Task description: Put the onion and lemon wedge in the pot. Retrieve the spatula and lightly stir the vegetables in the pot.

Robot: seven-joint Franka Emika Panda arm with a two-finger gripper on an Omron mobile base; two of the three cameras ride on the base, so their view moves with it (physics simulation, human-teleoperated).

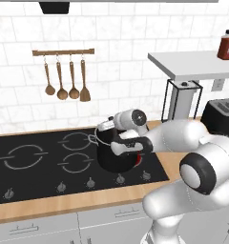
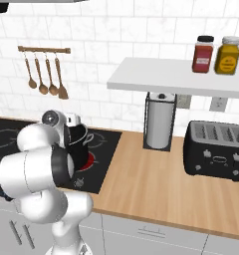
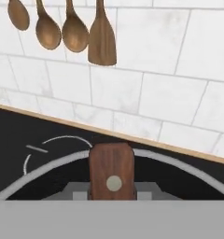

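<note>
Claw [image 3: 112, 195] clenched on a brown wooden piece [image 3: 111, 163] over the pot [image 3: 179, 163] rim.
Hanging spatula [image 3: 102, 42]: probably light and stiff; best taken mid-handle.

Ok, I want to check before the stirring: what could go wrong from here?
The hand is shut on a brown wooden piece just over the pot rim; a sideways swing could drag or tip the pot. The spatula hangs tight beside the spoons, so a reach there might catch a spoon.
</note>
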